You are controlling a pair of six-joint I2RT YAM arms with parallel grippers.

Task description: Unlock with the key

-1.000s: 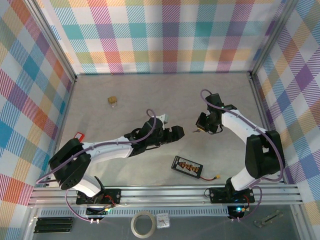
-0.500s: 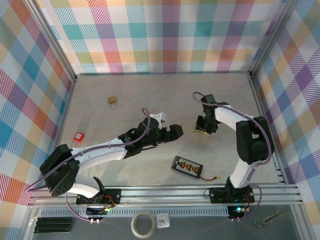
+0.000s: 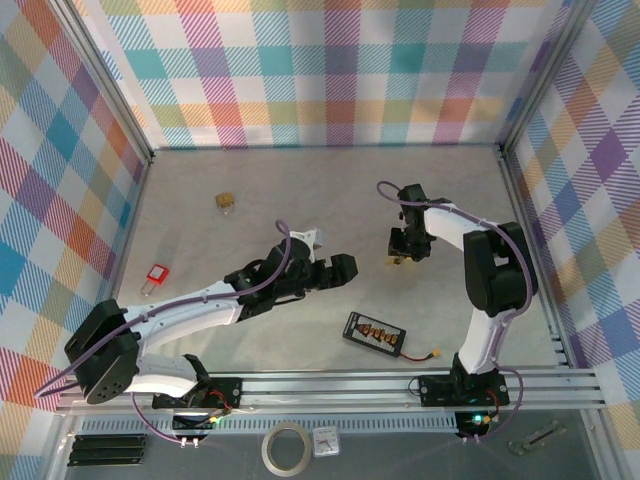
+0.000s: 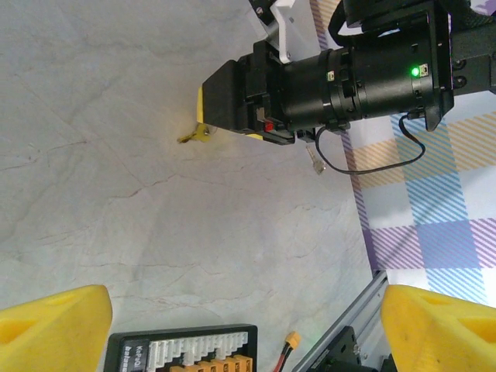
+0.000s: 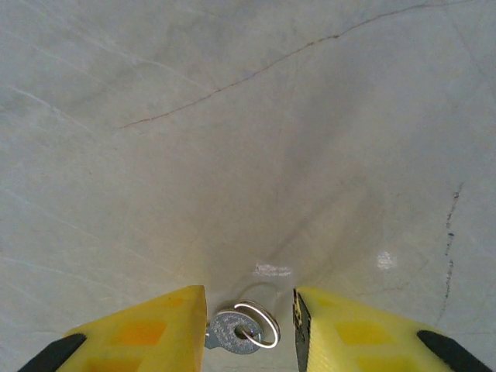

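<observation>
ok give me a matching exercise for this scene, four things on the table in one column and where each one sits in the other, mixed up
Things:
1. tiny silvery metal key on a ring
2. small red padlock
3. small brass padlock
4. flat black rectangular board with orange connectors

Places:
A. close to the left wall, on the table
B. toward the near edge, around the middle
C. between the yellow fingers of the right gripper
D. far part, left of the middle

Pairs: 1-C, 2-A, 3-D, 4-B
</observation>
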